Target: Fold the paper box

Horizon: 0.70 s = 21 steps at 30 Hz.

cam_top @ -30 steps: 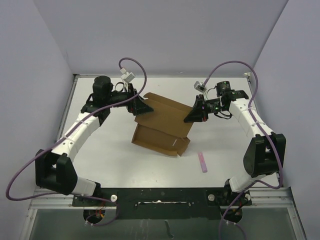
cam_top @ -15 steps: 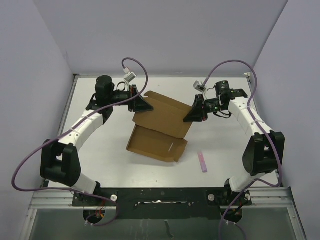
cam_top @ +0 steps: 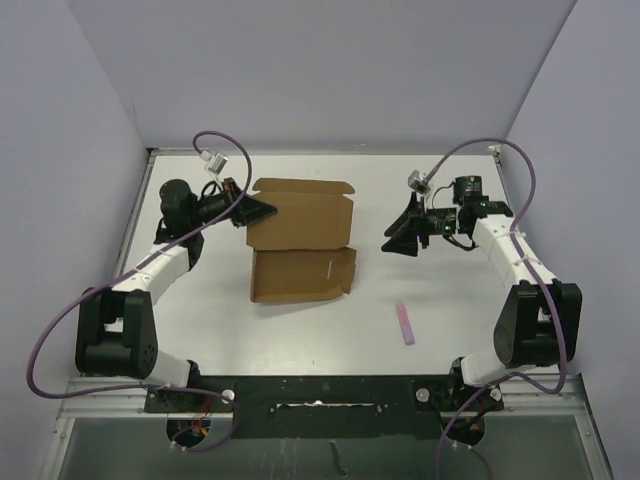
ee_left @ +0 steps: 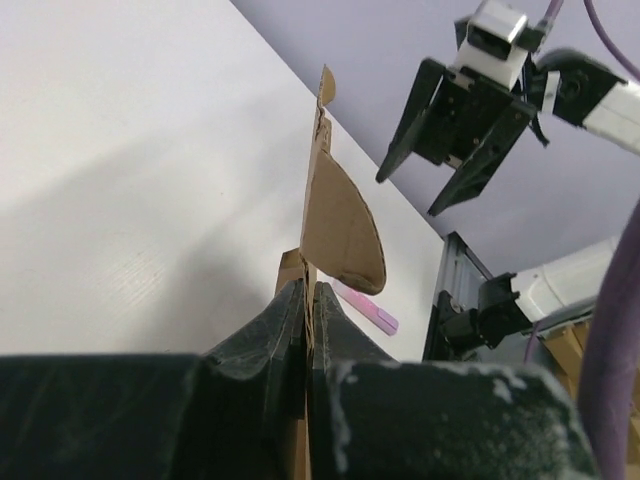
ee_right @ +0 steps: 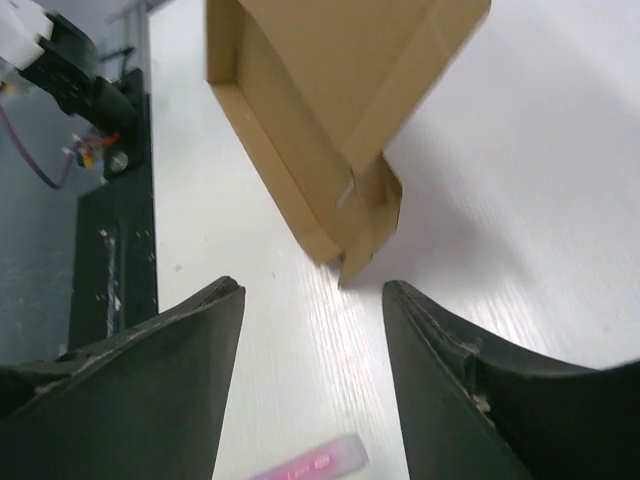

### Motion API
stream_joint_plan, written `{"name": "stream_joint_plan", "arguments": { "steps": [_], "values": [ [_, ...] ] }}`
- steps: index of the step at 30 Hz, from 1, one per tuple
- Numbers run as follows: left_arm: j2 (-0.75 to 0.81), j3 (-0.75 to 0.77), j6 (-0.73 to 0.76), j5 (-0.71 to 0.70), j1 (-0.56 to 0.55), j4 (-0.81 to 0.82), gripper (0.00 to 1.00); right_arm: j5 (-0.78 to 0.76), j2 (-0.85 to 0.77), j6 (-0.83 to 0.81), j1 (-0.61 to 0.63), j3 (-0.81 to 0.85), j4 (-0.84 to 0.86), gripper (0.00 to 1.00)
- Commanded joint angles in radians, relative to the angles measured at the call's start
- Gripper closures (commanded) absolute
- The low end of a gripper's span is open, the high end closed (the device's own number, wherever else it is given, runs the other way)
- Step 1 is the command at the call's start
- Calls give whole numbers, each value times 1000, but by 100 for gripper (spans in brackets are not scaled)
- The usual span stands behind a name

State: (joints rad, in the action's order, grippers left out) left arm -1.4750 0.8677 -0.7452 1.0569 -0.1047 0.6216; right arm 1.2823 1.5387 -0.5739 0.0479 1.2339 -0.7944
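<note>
The paper box (cam_top: 298,240), brown cardboard, hangs partly folded above mid-table with its lid panel raised at the back. My left gripper (cam_top: 266,210) is shut on the lid's left edge. In the left wrist view the cardboard edge (ee_left: 330,215) runs up from between my shut left gripper (ee_left: 308,292). My right gripper (cam_top: 393,240) stands open a little to the right of the box, touching nothing. In the right wrist view the box (ee_right: 320,110) hangs ahead of my open right gripper (ee_right: 312,290), its near corner just beyond the fingertips.
A small pink stick (cam_top: 405,324) lies on the white table (cam_top: 200,320) right of the box, toward the front; it also shows in both wrist views, pink stick (ee_right: 305,467) and pink stick (ee_left: 366,307). The black base rail (cam_top: 320,395) runs along the front edge.
My left gripper shut on the lid's edge and drew the box left, turning it square. My right gripper let go of the box's right corner, opened and backed off to the right.
</note>
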Motion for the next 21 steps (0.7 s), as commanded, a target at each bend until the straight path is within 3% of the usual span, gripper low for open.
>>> {"name": "stream_joint_plan", "arguments": {
  "steps": [1, 7, 21],
  "values": [
    [94, -27, 41, -135, -1, 100, 100, -151, -89, 305, -3, -208, 507, 43],
    [88, -78, 11, -185, -5, 231, 100, -237, -15, 524, 59, -371, 843, 44],
    [75, -95, -18, -161, -7, 292, 100, -347, 153, 663, 139, -368, 1037, 39]
  ]
}}
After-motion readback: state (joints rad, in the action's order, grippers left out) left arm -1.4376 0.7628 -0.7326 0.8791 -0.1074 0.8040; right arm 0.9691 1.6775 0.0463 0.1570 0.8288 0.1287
